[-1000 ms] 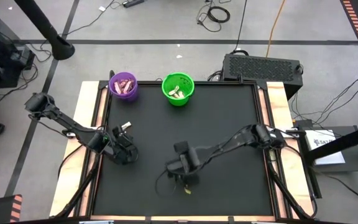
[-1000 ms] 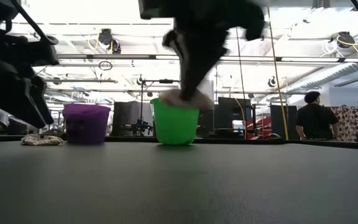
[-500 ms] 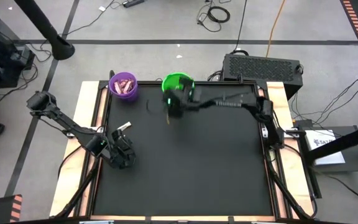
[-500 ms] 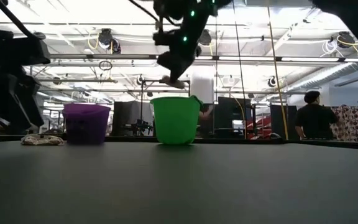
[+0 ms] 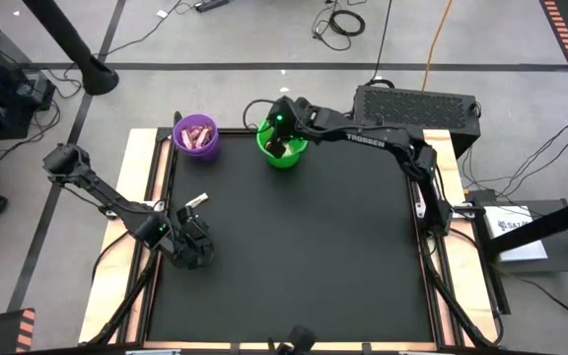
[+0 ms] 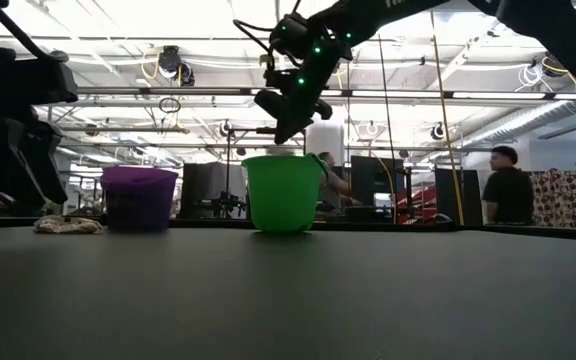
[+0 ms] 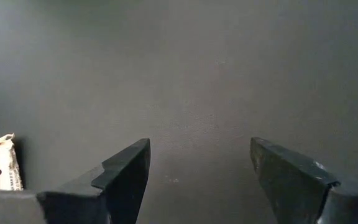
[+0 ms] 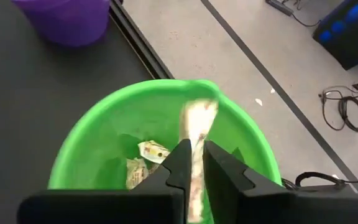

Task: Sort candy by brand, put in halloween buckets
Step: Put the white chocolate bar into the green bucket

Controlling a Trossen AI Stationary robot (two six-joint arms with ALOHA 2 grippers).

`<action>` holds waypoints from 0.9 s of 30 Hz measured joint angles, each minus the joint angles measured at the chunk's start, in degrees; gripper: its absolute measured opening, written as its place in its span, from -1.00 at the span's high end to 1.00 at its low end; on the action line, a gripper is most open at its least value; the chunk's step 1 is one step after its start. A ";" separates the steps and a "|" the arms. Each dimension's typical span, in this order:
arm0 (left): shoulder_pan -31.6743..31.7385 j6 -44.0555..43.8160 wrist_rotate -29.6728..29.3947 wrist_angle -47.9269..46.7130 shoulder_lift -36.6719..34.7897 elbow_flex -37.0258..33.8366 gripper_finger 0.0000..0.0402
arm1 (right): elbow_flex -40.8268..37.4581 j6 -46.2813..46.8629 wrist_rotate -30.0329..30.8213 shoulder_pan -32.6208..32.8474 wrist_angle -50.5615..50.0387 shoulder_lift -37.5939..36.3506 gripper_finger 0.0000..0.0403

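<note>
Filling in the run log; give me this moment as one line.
right gripper: over green bucket, pinching white-cream candy | left gripper: open, low over mat | purple bucket: holds pink candy

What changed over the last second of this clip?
The right pincer carried a white-wrapped candy from the near middle of the mat to above the green bucket, where it is starting to release it. The left pincer, purple bucket stayed put.
</note>
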 joint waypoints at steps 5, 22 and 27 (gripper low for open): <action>0.02 0.00 -0.58 -0.01 0.00 0.00 -0.41 | 0.00 0.17 -0.01 0.23 -0.02 0.00 0.69; 15.48 -8.61 -7.42 -22.80 0.00 5.26 -0.41 | 0.00 -5.91 -30.05 12.95 3.45 -0.33 0.40; 20.90 -6.81 -7.23 -21.65 0.00 4.52 -0.41 | -1.26 -10.48 -30.31 20.98 -1.89 0.02 0.40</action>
